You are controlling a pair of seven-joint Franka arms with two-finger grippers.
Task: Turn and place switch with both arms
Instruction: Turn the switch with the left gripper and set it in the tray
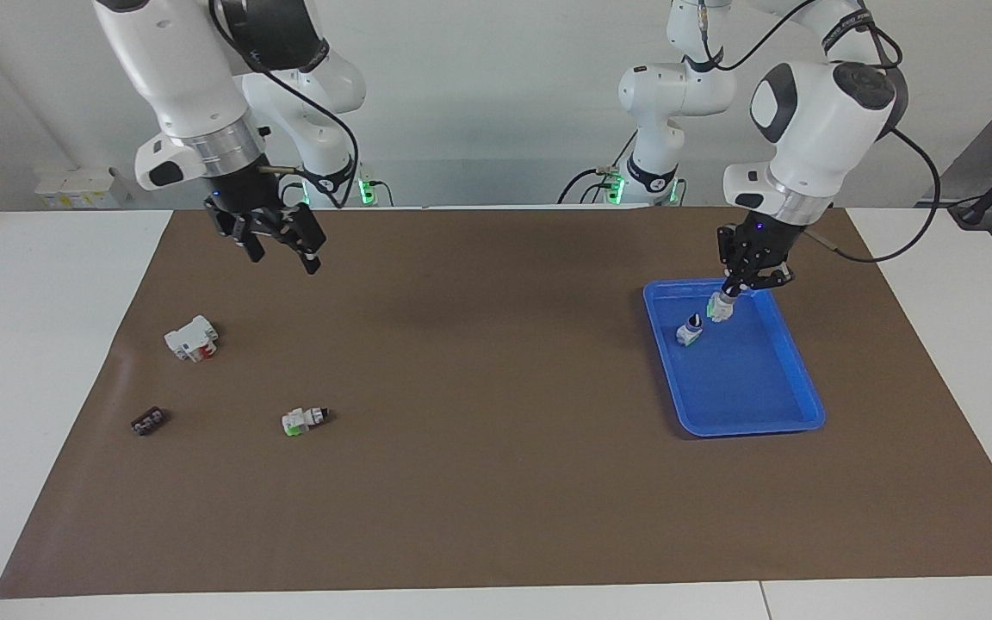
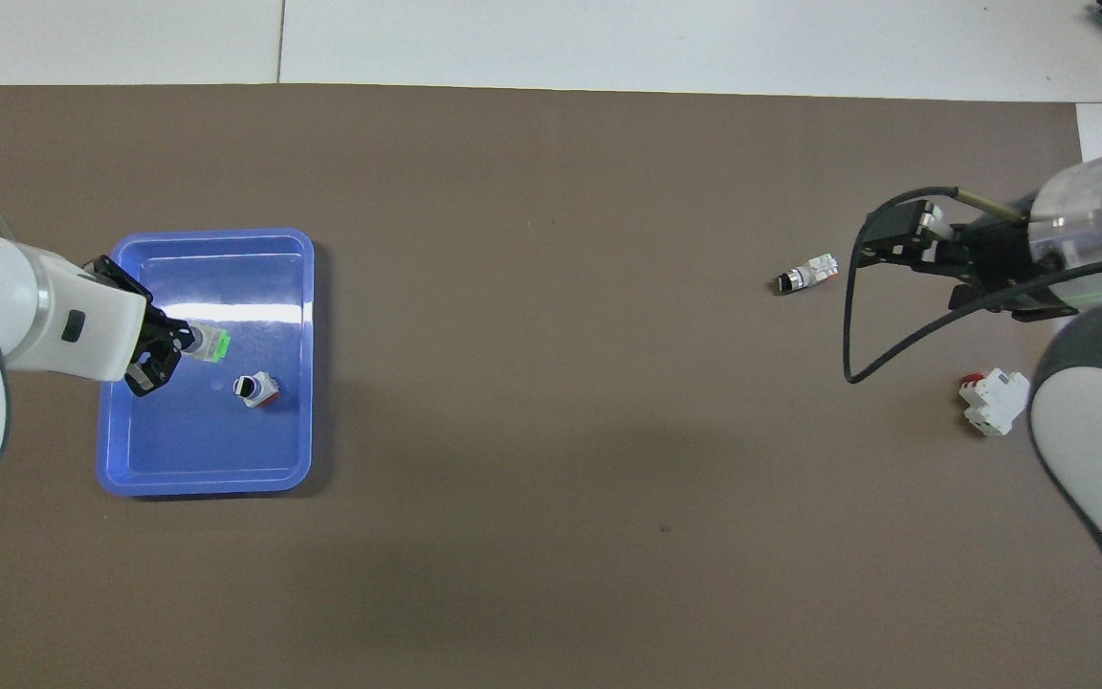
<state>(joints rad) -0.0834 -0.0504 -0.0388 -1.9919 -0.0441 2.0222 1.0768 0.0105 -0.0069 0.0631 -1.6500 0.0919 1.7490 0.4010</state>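
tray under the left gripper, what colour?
Blue tray, plain and glossy; clearest in the overhead view.

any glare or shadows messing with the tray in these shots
Overhead view: a white glare band crosses the blue tray floor beside the held switch. Facing view: no such glare there, and only a soft shadow along the tray's edge on the brown mat.

It was a robotics lab: two white jointed arms (image 1: pixel 195 77) stood at a white worktop (image 1: pixel 48 344) under a brown mat (image 1: pixel 479 387), against bare walls.
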